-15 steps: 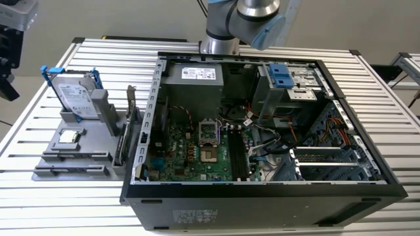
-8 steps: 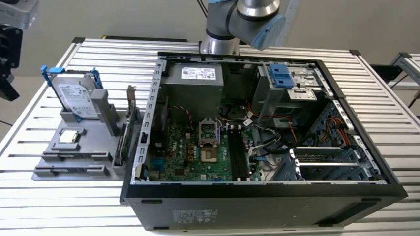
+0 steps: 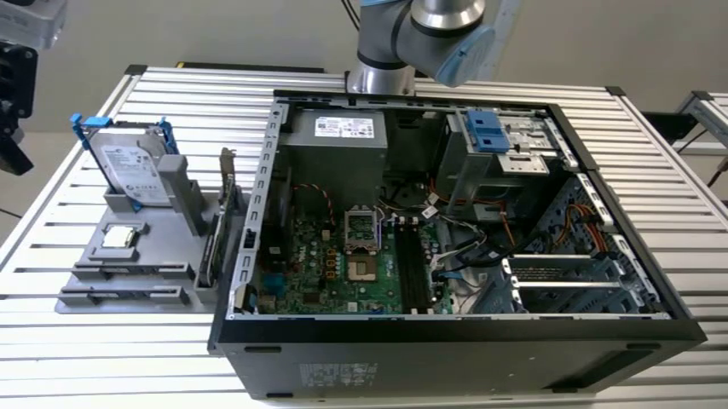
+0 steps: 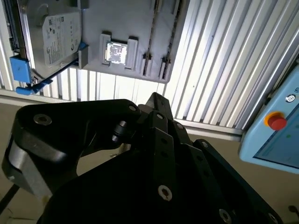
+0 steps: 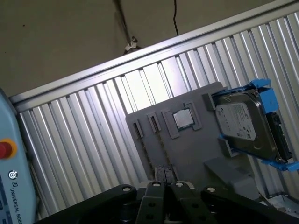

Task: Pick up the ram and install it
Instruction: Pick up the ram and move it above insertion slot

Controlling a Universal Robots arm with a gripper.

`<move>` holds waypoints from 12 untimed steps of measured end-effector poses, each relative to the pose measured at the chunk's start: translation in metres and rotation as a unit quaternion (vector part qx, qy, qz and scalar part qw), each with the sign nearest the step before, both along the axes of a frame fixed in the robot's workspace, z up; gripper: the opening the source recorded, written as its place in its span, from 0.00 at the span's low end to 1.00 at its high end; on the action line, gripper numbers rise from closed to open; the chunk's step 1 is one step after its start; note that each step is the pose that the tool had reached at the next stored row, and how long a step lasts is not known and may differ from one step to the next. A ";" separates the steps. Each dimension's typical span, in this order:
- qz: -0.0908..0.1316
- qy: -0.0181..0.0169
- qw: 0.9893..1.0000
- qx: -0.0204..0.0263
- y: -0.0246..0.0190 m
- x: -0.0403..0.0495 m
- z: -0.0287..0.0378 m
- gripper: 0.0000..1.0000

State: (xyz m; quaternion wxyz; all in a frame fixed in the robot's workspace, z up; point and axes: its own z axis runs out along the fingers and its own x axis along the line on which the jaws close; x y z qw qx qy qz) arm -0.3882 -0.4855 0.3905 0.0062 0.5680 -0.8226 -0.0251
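The jaws (image 5: 166, 173) look pressed together, holding nothing. The ram (image 3: 210, 247) seems to stand edgewise in the grey holder (image 5: 187, 149) beneath them. A good grasp needs the jaws widened and centred across its thin edge.

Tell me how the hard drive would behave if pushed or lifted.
The hard drive stands on edge, leaning in the holder, so a sideways push would probably press it against the holder's supports. Its metal casing suggests it is stiff and fairly heavy for its size.
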 end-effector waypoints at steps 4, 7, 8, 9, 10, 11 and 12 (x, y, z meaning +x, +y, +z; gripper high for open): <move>0.008 0.000 1.000 0.000 0.0000 0.0000 0.0000 0.00; 0.013 0.000 1.000 0.000 0.0001 -0.0001 0.0000 0.00; 0.015 0.000 1.000 0.000 0.0001 -0.0001 0.0000 0.00; 0.016 0.000 1.000 0.000 0.0001 -0.0001 0.0000 0.00; 0.018 0.000 1.000 0.000 0.0001 -0.0001 0.0000 0.00; 0.028 0.000 1.000 0.000 0.0000 0.0000 0.0000 0.00; 0.031 0.000 1.000 0.000 0.0000 0.0000 0.0000 0.00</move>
